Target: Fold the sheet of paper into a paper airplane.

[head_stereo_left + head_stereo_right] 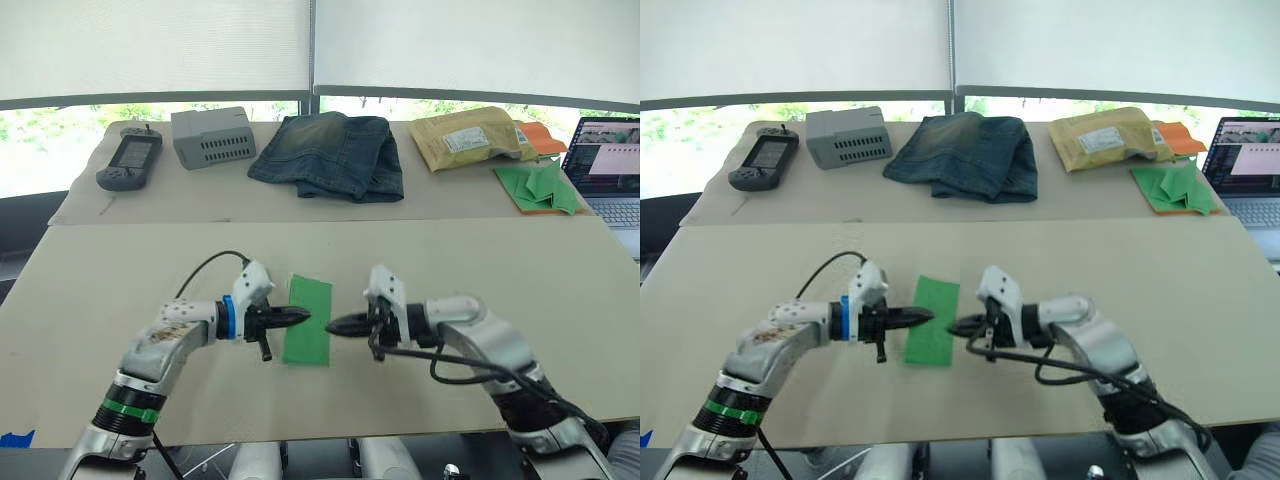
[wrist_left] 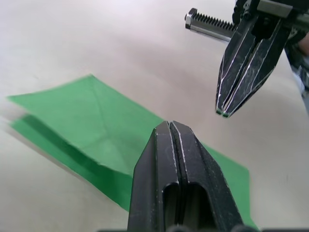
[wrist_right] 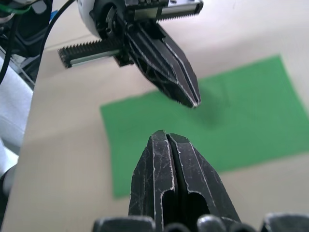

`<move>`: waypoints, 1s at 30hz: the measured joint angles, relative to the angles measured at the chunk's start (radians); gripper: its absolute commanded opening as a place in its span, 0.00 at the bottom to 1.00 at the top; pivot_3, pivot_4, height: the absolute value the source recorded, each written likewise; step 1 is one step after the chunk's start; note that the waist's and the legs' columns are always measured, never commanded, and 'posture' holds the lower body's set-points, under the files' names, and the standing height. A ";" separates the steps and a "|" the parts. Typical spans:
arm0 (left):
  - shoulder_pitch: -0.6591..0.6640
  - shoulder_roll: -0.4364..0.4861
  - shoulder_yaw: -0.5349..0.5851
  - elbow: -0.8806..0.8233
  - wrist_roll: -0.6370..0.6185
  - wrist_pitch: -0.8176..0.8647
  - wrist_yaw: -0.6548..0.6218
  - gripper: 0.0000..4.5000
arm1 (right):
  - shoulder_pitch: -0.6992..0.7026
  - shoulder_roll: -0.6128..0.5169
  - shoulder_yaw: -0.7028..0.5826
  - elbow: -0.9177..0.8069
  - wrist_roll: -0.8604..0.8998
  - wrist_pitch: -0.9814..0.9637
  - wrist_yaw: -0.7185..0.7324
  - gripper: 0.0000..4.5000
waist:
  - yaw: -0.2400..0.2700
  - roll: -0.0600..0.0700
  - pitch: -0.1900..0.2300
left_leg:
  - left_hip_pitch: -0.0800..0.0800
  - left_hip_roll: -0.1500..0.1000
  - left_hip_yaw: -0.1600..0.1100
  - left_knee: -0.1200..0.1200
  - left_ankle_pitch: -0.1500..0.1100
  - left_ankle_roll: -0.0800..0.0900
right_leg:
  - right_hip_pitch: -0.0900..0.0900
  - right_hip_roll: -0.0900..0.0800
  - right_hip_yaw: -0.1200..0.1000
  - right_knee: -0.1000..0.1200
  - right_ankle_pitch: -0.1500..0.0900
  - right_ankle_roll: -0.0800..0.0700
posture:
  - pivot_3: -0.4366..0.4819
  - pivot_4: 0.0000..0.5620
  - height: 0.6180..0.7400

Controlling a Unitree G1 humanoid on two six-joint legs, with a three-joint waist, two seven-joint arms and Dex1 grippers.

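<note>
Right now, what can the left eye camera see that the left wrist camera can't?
The left eye view, unlike the left wrist view, takes in the back table: jeans, grey box, handheld device, yellow envelope, laptop. The left wrist view alone shows the paper's top layer lifting off the one beneath. Both show the paper, the left gripper and right gripper, both shut.
</note>
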 measured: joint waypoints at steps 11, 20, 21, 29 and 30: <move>-0.029 0.010 0.113 -0.024 -0.079 0.103 0.109 0.00 | -0.044 0.065 0.111 0.221 -0.135 -0.149 -0.060 0.02 | -0.001 -0.001 0.000 | 0.001 -0.001 0.001 0.000 0.000 0.000 | 0.001 -0.001 0.001 0.000 0.001 0.000 | 0.48 0.27 0.91; 0.043 0.111 0.101 0.004 -0.029 0.031 0.063 0.00 | -0.040 0.059 0.029 0.143 -0.060 -0.089 -0.063 0.02 | 0.000 0.000 0.000 | -0.001 0.000 0.000 0.000 0.000 0.000 | -0.002 -0.002 0.001 0.000 0.004 -0.005 | 0.48 0.27 0.91; 0.054 0.122 0.094 0.008 -0.019 0.015 0.050 0.00 | -0.040 0.052 0.010 0.101 -0.043 -0.066 -0.065 0.02 | 0.000 0.000 0.000 | -0.002 0.000 0.000 0.000 0.000 0.000 | -0.002 -0.002 0.001 -0.001 0.004 -0.005 | 0.48 0.27 0.91; 0.061 0.092 -0.001 0.013 0.029 -0.049 0.010 0.00 | -0.023 -0.021 -0.042 -0.096 0.031 0.078 -0.107 0.02 | 0.010 0.000 0.000 | -0.004 -0.001 0.001 0.000 0.000 0.000 | -0.002 -0.003 0.000 -0.002 0.003 -0.003 | 0.48 0.27 0.91; 0.057 0.085 -0.013 0.014 0.036 -0.052 0.007 0.00 | -0.022 -0.032 -0.047 -0.100 0.031 0.087 -0.114 0.02 | 0.010 0.000 0.000 | -0.004 -0.001 0.001 0.000 0.000 0.000 | -0.002 -0.003 0.000 -0.002 0.002 -0.003 | 0.48 0.27 0.91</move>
